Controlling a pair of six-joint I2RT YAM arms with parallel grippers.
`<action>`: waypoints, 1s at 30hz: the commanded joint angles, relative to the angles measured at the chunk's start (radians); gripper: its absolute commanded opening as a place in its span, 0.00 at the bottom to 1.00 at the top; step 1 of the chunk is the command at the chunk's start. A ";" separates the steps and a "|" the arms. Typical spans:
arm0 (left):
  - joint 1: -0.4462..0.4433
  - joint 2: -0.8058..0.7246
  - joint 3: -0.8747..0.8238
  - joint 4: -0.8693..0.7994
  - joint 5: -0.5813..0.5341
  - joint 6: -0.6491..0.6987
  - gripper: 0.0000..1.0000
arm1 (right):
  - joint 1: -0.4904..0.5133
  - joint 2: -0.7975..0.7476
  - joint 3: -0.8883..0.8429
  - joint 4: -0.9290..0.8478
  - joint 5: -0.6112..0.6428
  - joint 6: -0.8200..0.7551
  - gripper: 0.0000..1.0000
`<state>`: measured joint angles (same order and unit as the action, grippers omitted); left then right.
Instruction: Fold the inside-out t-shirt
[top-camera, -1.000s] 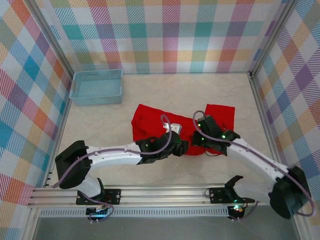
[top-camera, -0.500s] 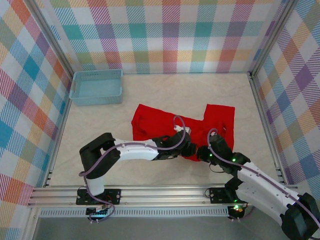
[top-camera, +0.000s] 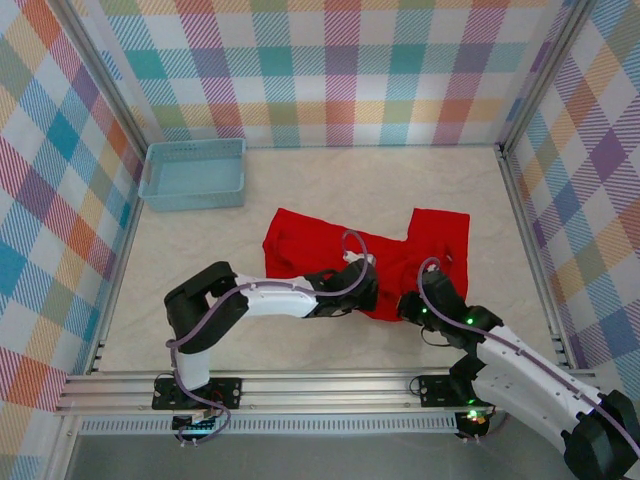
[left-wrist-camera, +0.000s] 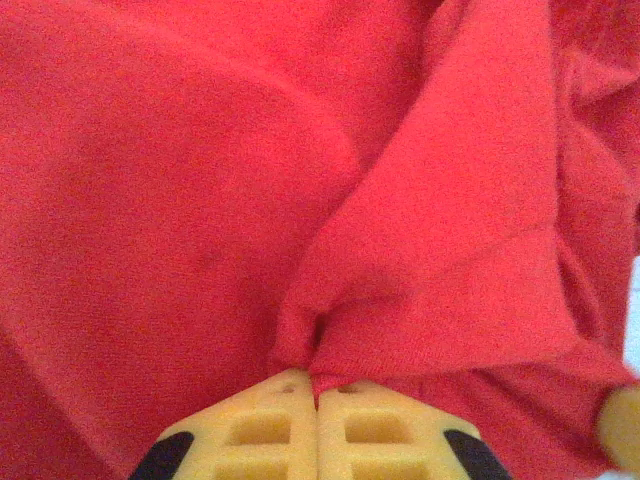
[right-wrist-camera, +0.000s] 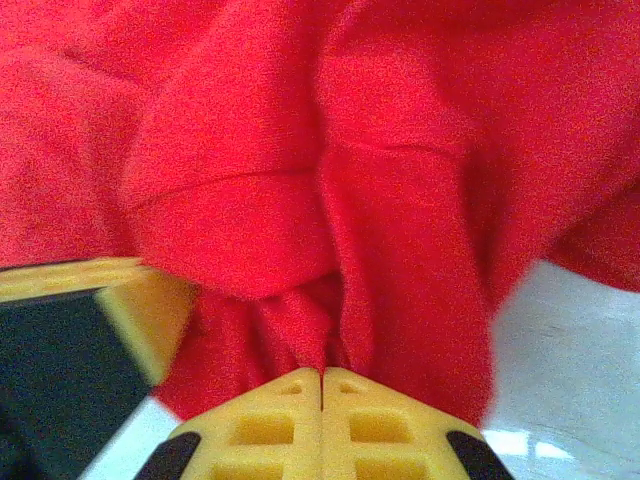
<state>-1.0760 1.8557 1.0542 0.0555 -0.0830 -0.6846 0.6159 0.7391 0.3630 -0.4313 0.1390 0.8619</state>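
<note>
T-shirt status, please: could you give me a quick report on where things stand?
Left gripper shut on t-shirt near edge. Right gripper shut on it too, beside the left. Blue basket apart, far left.

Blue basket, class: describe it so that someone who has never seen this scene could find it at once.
Start at the pale table walled by plaid panels. Go to its far left corner, where the basket stands apart from the red t-shirt. It is light blue, shallow and rectangular, the only container there.
</note>
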 joint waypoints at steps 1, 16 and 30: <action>0.008 -0.087 -0.082 0.056 -0.010 0.024 0.01 | -0.007 -0.010 0.028 -0.132 0.100 0.040 0.00; -0.019 -0.112 -0.114 0.133 0.060 0.070 0.00 | -0.007 0.164 0.178 -0.088 -0.044 -0.288 0.47; -0.015 -0.128 -0.075 0.060 0.012 0.068 0.00 | 0.008 0.350 0.209 -0.009 -0.042 -0.307 0.05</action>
<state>-1.0904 1.7657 0.9398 0.1463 -0.0456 -0.6350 0.6167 1.0889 0.5335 -0.4431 0.1040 0.5751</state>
